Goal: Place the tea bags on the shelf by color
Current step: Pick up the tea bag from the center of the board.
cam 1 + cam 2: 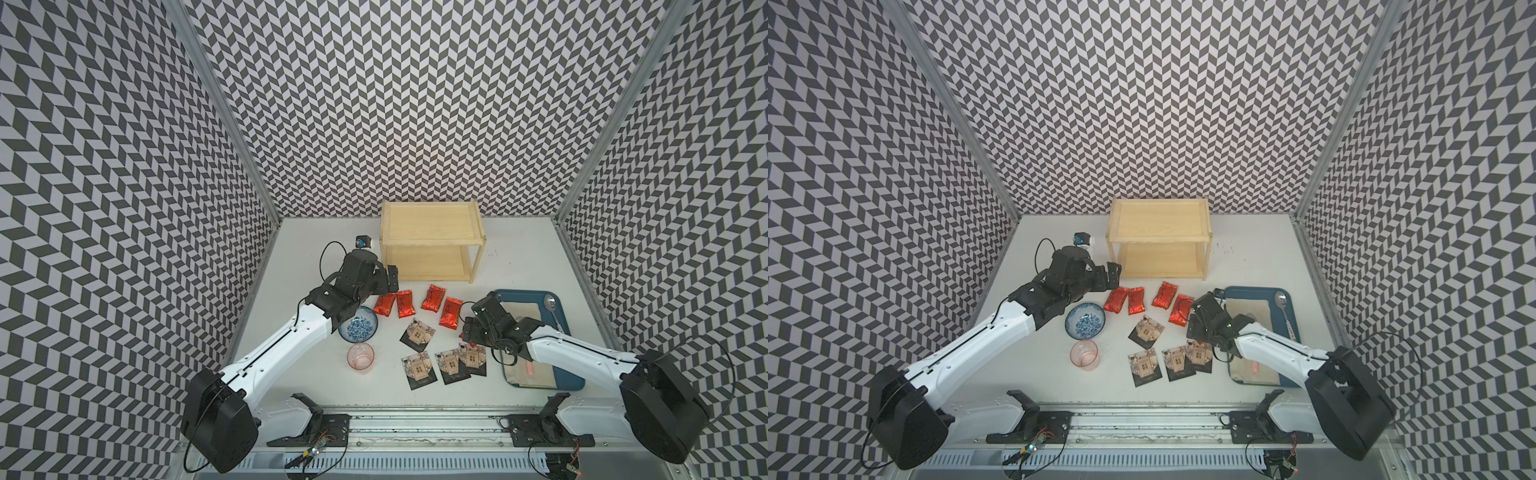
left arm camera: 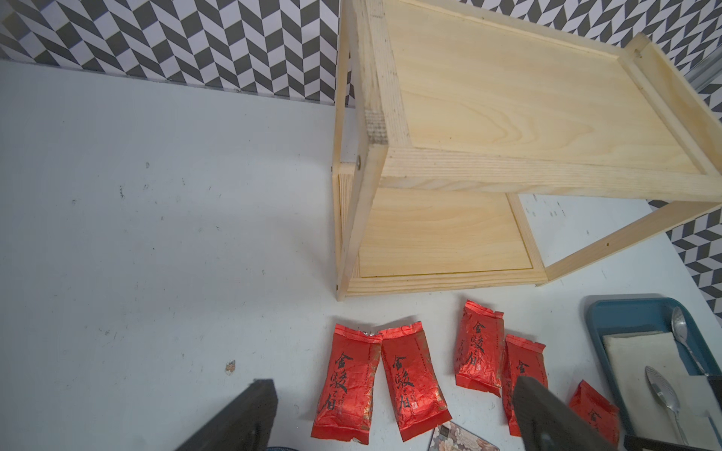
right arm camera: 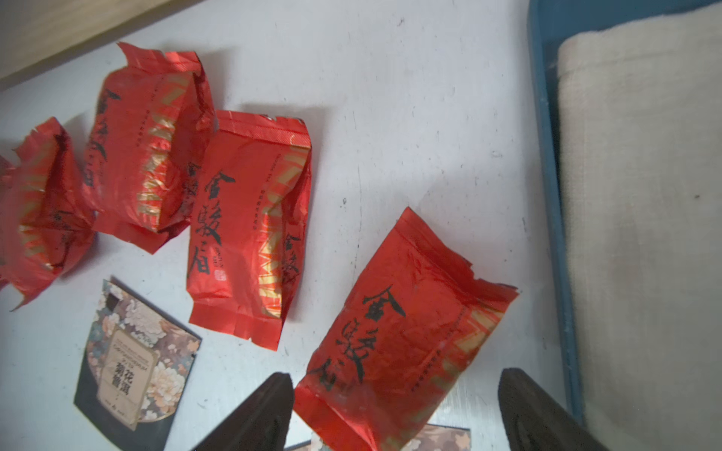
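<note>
Okay, the surface [image 1: 519, 266] carries everything. The shelf [image 1: 432, 226] stands far centre with both tiers bare, so nothing is sorted yet. A blue tray [image 1: 528, 294] sits to the right of the bags. The left claw [image 1: 388, 279] hangs by the shelf's near left post, jaws fully apart and empty. The right claw [image 3: 396, 377] is low over the rightmost red tea bag [image 3: 398, 324], jaws wide on either side of it, gripping nothing; that bag lies on the surface. Four more red tea bags [image 1: 432, 298] lie in a row just near of the shelf, and four black tea bags [image 1: 417, 332] lie nearer again. My read of the step in hand is that the right claw takes that red bag. To do it well, drop straight and pinch across the short width at the puffy middle, since the foil probably slips and crumples. The bag's near end overlaps a black bag, so lift clean and don't drag that one along. Keep the right finger off the tray rim. Then pick one tier for red and stick to it. Both top views give the layout and the black count, but the arm there hides nearly all of the fifth red bag. The right wrist view shows it between the fingers, along with the overlap. The left wrist view shows the lower board bare up close.
</note>
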Available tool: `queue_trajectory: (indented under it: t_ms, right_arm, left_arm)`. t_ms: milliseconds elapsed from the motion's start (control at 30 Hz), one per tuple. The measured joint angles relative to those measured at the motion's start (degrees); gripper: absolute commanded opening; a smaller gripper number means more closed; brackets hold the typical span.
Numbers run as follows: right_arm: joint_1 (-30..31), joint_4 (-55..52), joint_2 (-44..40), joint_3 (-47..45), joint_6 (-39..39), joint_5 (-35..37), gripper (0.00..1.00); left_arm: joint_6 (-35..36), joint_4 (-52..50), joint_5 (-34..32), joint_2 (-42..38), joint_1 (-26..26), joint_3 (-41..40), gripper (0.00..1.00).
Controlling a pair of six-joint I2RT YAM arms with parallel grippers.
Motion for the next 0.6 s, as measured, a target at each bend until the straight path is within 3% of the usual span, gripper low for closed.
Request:
queue_trajectory:
  t_ms: [600]
  right_arm:
    - [0.0, 2.1, 7.2, 2.3, -4.9, 2.8, 0.73]
  left_arm:
    - [0.0, -0.1, 1.1, 0.5, 0.0, 0.0, 0.99]
